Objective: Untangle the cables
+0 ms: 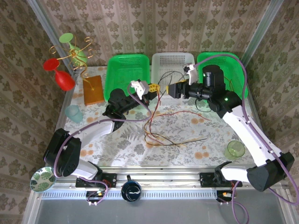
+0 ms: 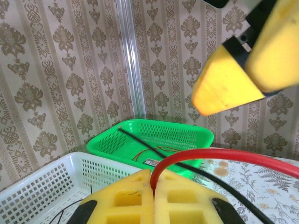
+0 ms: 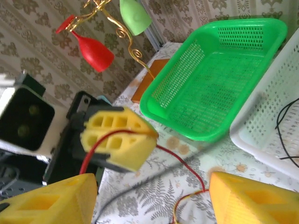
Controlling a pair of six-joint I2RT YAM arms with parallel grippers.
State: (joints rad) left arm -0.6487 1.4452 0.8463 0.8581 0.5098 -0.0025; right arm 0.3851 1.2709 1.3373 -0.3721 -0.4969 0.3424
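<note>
While the left gripper (image 2: 153,186) pinches the red cable (image 2: 224,156) between closed jaws, the right gripper (image 3: 154,196) gapes wide, holding nothing. At twelve o'clock the white basket (image 1: 173,59) holds a black cable (image 3: 278,122); other cables (image 1: 175,140) sprawl across the table (image 1: 117,142).

Red cable (image 2: 224,155), yellow left gripper (image 2: 153,185), green basket (image 1: 126,70), floral tablecloth (image 1: 126,142)
</note>
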